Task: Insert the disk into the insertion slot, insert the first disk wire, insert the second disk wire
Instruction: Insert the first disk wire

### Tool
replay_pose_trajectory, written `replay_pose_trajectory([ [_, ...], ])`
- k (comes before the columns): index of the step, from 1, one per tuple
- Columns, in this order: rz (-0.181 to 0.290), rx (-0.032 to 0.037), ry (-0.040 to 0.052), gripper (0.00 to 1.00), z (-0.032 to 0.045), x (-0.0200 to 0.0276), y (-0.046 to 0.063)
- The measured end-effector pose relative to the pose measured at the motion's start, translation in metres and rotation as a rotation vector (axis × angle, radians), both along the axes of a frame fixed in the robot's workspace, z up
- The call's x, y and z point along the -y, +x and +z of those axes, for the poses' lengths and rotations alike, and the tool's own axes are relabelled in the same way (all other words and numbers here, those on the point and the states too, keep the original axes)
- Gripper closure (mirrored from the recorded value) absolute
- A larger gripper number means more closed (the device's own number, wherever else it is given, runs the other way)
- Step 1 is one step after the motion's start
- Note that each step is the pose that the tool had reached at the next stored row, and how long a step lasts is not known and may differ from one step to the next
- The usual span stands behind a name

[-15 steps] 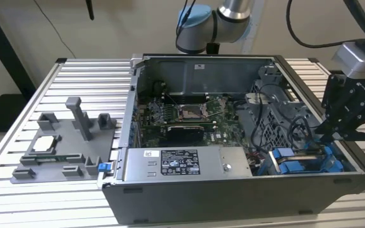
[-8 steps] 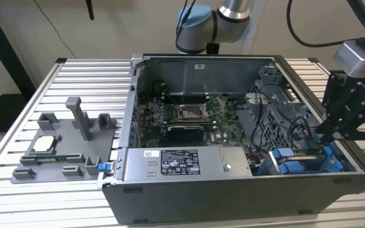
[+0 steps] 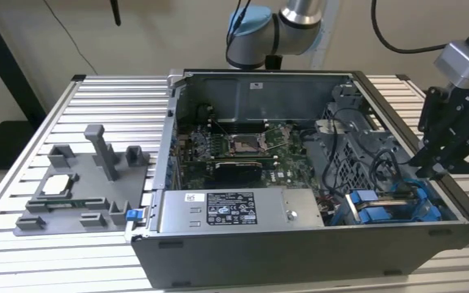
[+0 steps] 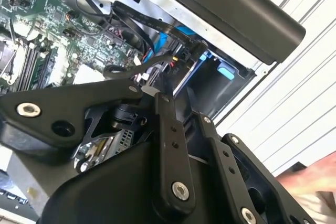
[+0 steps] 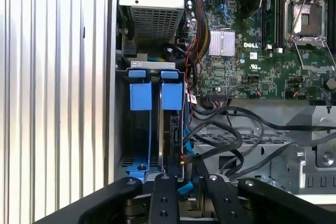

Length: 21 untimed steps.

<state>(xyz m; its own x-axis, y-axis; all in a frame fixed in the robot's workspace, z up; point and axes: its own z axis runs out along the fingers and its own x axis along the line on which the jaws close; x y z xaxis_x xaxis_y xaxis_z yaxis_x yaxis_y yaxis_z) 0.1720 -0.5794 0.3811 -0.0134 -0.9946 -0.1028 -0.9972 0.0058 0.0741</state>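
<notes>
**Wiring stage, by the look**

Poised with the gripper (image 5: pixel 186 179) just above the insertion slot (image 5: pixel 156 66), close to black wires (image 5: pixel 236 113) beside that slot, likely to reach a plug. Grasp width: cannot tell. Seemingly seated inside that slot: the disk (image 5: pixel 172 96).

The arm (image 3: pixel 301 15) is a silver tube with grey joint housings and a pale blue round cap (image 3: pixel 247 21). The gripper (image 3: pixel 432 166) is matte black with white lettering, and its linkage bars (image 5: pixel 163 203) are pinned with bright silver screws. Above the gripper sits a silver-grey block (image 3: pixel 466 61), and a black cable (image 3: pixel 393 44) loops beyond it.
</notes>
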Motion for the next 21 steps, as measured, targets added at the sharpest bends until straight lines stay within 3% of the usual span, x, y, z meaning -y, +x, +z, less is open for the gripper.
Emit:
replay_pose_trajectory([
  [11,0.000,0.0000,0.0000,0.00,0.0012,0.0000,0.002],
  [21,0.000,-0.0032,0.0001,0.00,0.0012,0.0000,0.019],
])
